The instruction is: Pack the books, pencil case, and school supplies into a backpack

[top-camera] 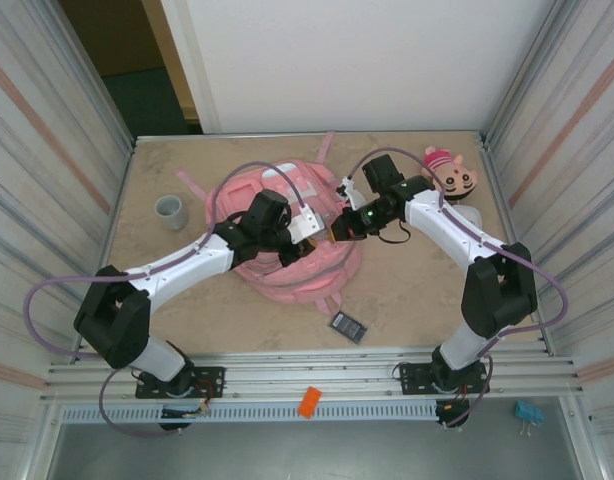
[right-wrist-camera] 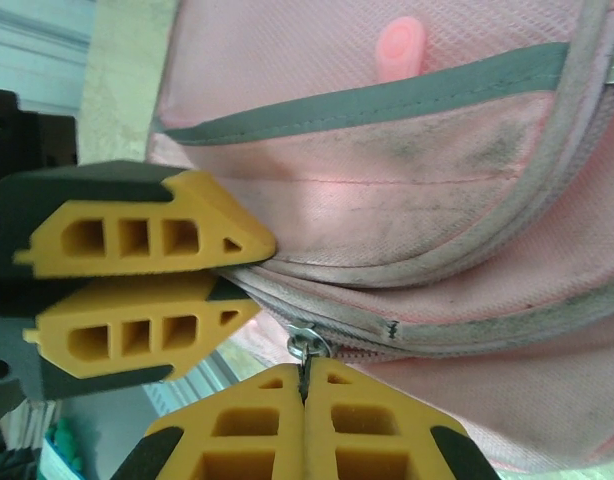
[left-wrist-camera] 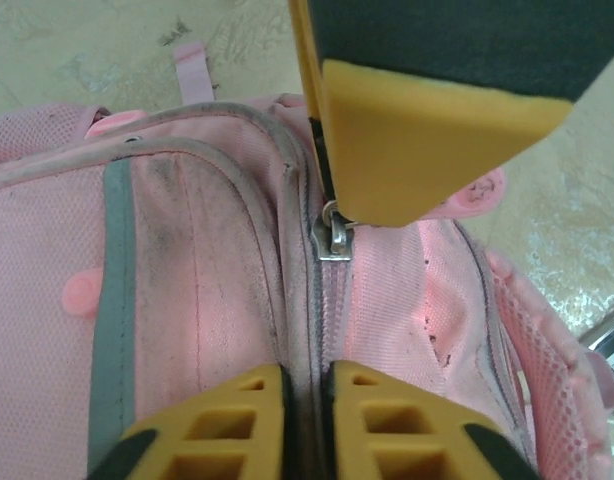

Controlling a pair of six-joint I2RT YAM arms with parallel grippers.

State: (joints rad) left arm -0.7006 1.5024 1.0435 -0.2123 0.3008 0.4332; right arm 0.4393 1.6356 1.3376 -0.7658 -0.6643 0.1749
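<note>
The pink backpack (top-camera: 287, 262) lies flat mid-table. My left gripper (left-wrist-camera: 307, 375) is shut on the backpack's (left-wrist-camera: 197, 300) fabric along the zip seam. My right gripper (right-wrist-camera: 305, 372) is shut on the metal zip pull (right-wrist-camera: 309, 345) of the backpack (right-wrist-camera: 437, 150). In the left wrist view that zip pull (left-wrist-camera: 335, 240) sits under one of the right gripper's fingers (left-wrist-camera: 427, 130). In the top view both grippers meet over the bag, the left gripper (top-camera: 309, 228) beside the right gripper (top-camera: 341, 226). A small dark calculator (top-camera: 349, 326), one of the school supplies, lies on the table near the bag's front edge. The books and pencil case are out of view.
A grey cup (top-camera: 171, 211) stands at the left. A pink-hatted doll head (top-camera: 452, 172) lies at the back right. An orange piece (top-camera: 308, 401) and a blue clip (top-camera: 528, 412) rest on the front rail, off the table. Metal walls close in both sides.
</note>
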